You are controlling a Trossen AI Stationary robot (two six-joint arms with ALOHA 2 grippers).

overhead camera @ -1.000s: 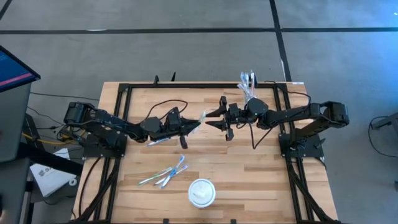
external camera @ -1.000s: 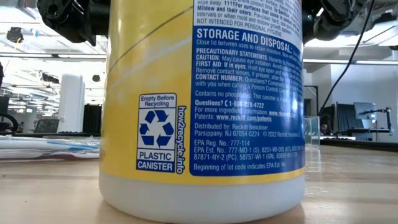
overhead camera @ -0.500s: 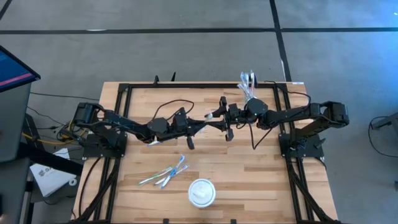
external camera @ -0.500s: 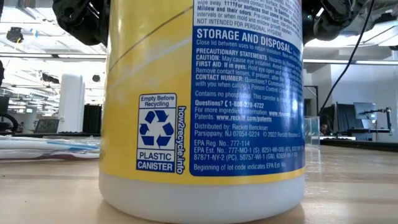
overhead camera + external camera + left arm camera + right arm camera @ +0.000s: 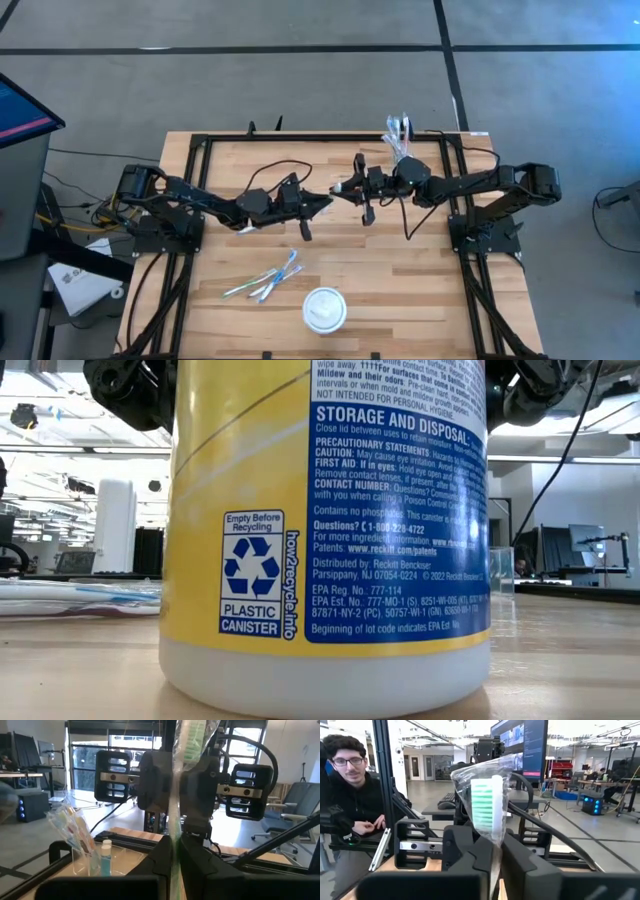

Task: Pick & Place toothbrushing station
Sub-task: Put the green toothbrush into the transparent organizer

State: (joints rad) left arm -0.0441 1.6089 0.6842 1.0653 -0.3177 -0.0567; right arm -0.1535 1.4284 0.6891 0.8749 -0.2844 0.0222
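Observation:
A green-bristled toothbrush in a clear wrapper [image 5: 335, 190] hangs in the air over the middle of the table, between my two grippers. My left gripper [image 5: 320, 201] is shut on it from the left, and my right gripper [image 5: 346, 190] is shut on it from the right. The clear tumbler [image 5: 399, 138] with more brushes stands at the far right; the left wrist view shows the tumbler [image 5: 82, 857] with a blue-and-white tube in it. Several pastel toothbrushes [image 5: 266, 280] lie flat on the table nearer the front. My left gripper pinches the toothbrush's wrapped handle [image 5: 174, 840] between its two fingers, coming level from the table's left, fingers along the brush. The brush is clear of the table, and its tail [image 5: 245, 228] sticks out behind the hand. My right gripper pinches the wrapped neck just below the bristled head [image 5: 494, 845] between its two fingers, coming level from the table's right. The head [image 5: 487, 802] stands out past the fingers inside the crinkled wrapper.
A round white-topped canister [image 5: 325, 310] stands near the front edge; in the low view the canister [image 5: 330, 540] fills most of the picture. A black frame [image 5: 200, 150] runs round the table. A person [image 5: 350, 785] sits beyond the table's left side.
My left gripper has carried the toothbrush toward the table's right until its head end lay between the right gripper's fingers. My right gripper, which stood open, has shut on that end without shifting.

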